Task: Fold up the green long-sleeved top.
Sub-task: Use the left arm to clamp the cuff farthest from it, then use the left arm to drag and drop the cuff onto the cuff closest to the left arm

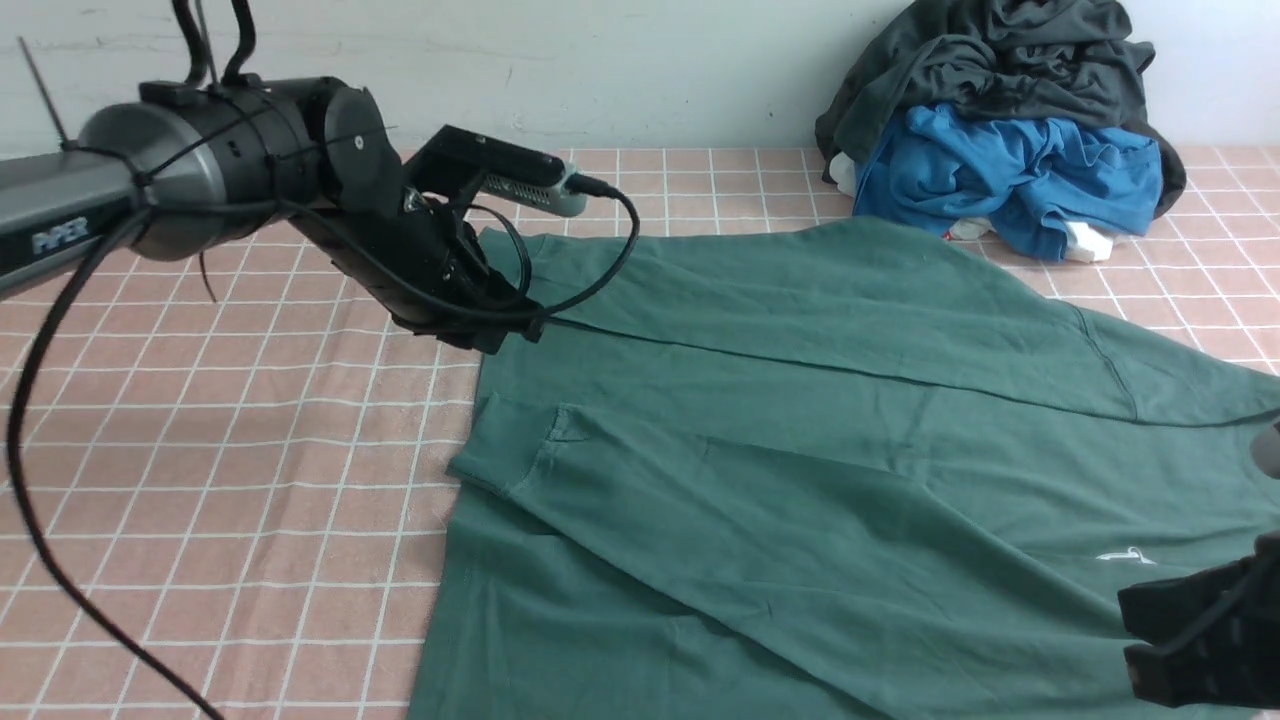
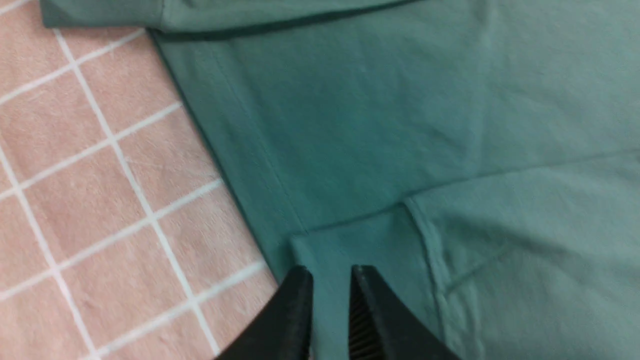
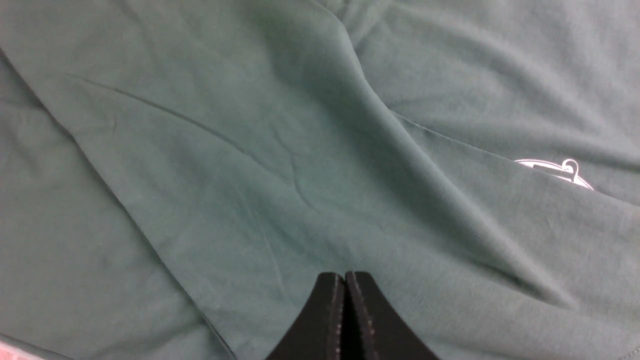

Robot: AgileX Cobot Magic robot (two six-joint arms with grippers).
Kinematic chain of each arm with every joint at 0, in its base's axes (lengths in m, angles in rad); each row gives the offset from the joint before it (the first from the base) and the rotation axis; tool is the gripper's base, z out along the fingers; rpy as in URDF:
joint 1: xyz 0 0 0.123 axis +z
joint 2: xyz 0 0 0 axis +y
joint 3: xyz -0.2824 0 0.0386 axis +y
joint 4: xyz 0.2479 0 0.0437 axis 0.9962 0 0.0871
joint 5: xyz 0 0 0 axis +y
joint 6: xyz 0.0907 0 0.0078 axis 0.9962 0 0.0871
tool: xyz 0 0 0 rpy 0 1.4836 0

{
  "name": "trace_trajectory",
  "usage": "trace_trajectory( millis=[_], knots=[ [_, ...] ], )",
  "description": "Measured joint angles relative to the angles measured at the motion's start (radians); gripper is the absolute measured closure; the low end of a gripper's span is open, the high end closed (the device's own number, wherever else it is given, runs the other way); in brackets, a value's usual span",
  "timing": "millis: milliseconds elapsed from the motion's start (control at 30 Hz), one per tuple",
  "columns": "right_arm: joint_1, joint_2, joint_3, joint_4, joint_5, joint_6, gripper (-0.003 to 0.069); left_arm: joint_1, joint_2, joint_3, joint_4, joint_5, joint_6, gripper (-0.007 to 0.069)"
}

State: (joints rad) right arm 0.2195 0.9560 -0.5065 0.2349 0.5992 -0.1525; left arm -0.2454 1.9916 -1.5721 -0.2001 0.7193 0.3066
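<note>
The green long-sleeved top [image 1: 800,450] lies spread flat on the bench, covering it from the middle to the right edge and down to the near edge. Both sleeves are folded in across the body: 1 runs along the far side [image 1: 800,290], and the other slants from the near right toward the left, its cuff [image 1: 510,460] ending at the top's left border. A small white logo [image 1: 1125,556] shows near the near right corner, half tucked under a fold.

The left gripper [image 2: 330,272] hangs over the top's left border, toward the far left part of the bench. Its jaws stand a narrow gap apart with nothing clamped between them, and the cuff lies just beneath the tips. The left arm's black cable [image 1: 40,400] loops down over the bare cloth by the left edge.

The right gripper [image 3: 345,275] sits low at the near right corner, over the body of the top. Its 2 fingers are pressed together, and no cloth shows between them.

The bench cover [image 1: 200,450] is pink with a white grid, bare on the left half. In the far right corner a dark grey garment [image 1: 1000,60] is heaped over a bright blue garment [image 1: 1010,170], with a scrap of white [image 1: 1085,240] beside them. The heap touches the top's far edge but does not lie on it.
</note>
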Motion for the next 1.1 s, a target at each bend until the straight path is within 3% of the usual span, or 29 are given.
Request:
trace_trajectory(
  millis=[167, 333, 500, 733, 767, 900, 1000, 1100],
  knots=[
    [0.0, 0.0, 0.0, -0.007, -0.021, 0.0, 0.0671, 0.078, 0.202, -0.333, 0.0, 0.053, -0.112, 0.0214],
    [0.0, 0.0, 0.001, -0.03, -0.031, 0.0, 0.0671, 0.116, 0.404, -0.59, 0.01, 0.098, -0.178, 0.0167],
    [0.0, 0.0, 0.001, -0.047, -0.034, 0.0, 0.0671, 0.117, 0.571, -0.75, 0.025, 0.1, -0.18, 0.0244],
    [0.0, 0.0, 0.001, -0.053, -0.034, 0.0, 0.0671, 0.116, 0.604, -0.834, 0.032, 0.173, -0.149, 0.0571],
    [0.0, 0.0, 0.001, -0.053, -0.034, 0.0, 0.0671, 0.116, 0.604, -0.836, 0.032, 0.181, -0.146, 0.0577],
    [0.0, 0.0, 0.001, -0.053, -0.034, 0.0, 0.0671, 0.112, 0.515, -0.913, 0.03, 0.444, -0.106, 0.0611],
    [0.0, 0.0, 0.001, -0.053, -0.034, 0.0, 0.0671, 0.104, 0.407, -0.907, 0.03, 0.496, -0.099, 0.0615],
    [0.0, -0.01, 0.001, -0.053, -0.034, 0.0, 0.0671, 0.09, 0.26, -0.77, 0.019, 0.502, -0.111, 0.0615]
  ],
)
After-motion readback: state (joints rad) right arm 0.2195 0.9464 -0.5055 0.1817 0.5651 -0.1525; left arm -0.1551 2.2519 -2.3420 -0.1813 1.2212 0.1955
